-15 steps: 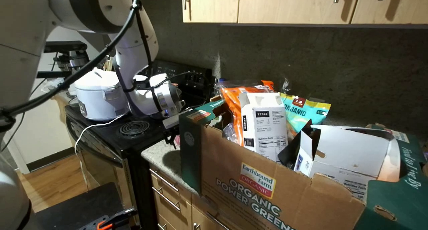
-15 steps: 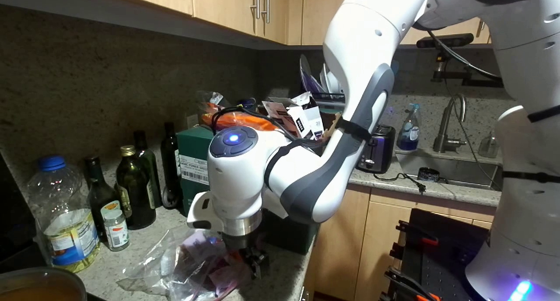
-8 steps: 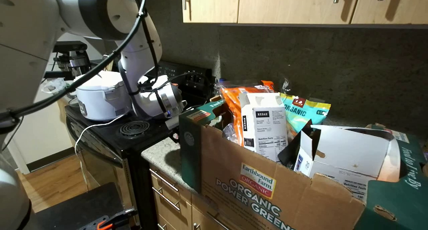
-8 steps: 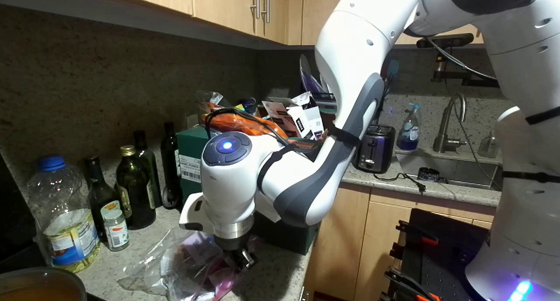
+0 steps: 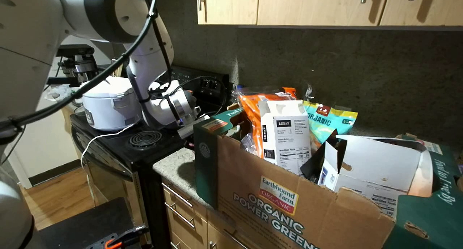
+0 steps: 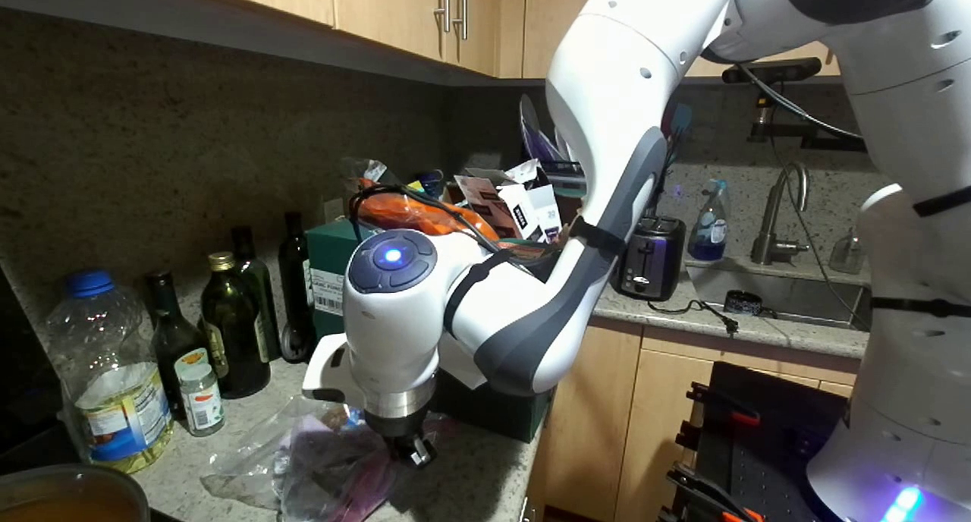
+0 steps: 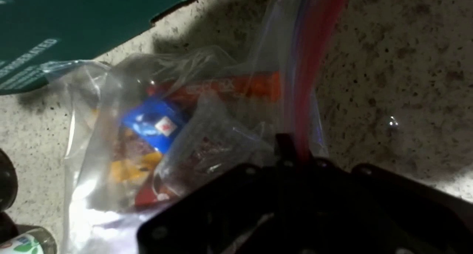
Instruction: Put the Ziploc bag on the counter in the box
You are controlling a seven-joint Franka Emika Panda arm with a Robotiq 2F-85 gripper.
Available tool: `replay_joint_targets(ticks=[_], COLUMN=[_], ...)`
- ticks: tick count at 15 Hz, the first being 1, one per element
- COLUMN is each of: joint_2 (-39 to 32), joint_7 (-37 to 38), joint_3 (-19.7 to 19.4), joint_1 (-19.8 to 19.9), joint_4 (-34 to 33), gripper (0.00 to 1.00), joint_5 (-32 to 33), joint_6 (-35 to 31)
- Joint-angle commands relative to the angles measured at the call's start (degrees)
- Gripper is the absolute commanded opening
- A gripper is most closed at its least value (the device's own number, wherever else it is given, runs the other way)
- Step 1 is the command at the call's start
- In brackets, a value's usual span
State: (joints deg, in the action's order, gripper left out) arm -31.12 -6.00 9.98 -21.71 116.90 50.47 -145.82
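Black two-fingered pincer [image 7: 301,158], tips drawn narrow, holding the pink-red zip strip of a floppy, transparent plastic Ziploc bag [image 7: 199,128]. The bag spreads beneath and beside the pincer over the speckled, grey-beige stone counter [image 7: 399,80]; through its film show a slender orange wrapper [image 7: 236,88] and, farther from the tips, a glossy blue wrapper [image 7: 151,115]. Near the pincer, in both exterior views, stands the large brown cardboard box [image 5: 249,180], the bag lying outside it; its dark green end wall [image 5: 206,162] hides most of the pincer in an exterior view. The box contains a tall white paperboard carton [image 5: 287,140] and an orange plastic packet [image 5: 251,111]. Across the bag from the pincer, in an exterior view, stand a small, labelled clear glass jar [image 6: 201,404] and a large clear plastic bottle [image 6: 117,385] with a blue cap. The pincer hangs, tips downward, from a white-and-grey robot arm [image 6: 531,317].
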Motion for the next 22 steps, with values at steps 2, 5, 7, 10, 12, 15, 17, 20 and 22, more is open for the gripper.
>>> replay_joint_targets(ticks=[2, 5, 7, 10, 12, 15, 17, 20, 22], joint_2=[3.6, 5.3, 6.2, 7.2, 7.6, 8.5, 8.9, 9.6, 10.0], joint_7=[3.4, 3.4, 2.2, 0.6, -0.4, -2.1, -3.1, -4.4, -5.1], joint_3=[1.3, 2.4, 2.9, 3.3, 3.4, 3.6, 3.7, 4.1, 4.5], joint_1=[-2.2, -2.7, -2.2, -1.3, -0.7, -0.6, -1.1, -1.7, -2.0], joint_4=[1.2, 1.1, 0.7, -0.3, -1.6, -4.5, -7.1, -11.5, -14.1], gripper=[0.01, 0.01, 0.01, 0.01, 0.01, 0.01, 0.01, 0.01, 0.01], joint_5=[0.0, -0.5, -1.2, -2.2, -3.1, -4.8, -5.3, -5.6, -5.3], joint_6=[2.4, 3.9, 4.8, 5.7, 6.1, 7.9, 10.2, 14.4, 16.9])
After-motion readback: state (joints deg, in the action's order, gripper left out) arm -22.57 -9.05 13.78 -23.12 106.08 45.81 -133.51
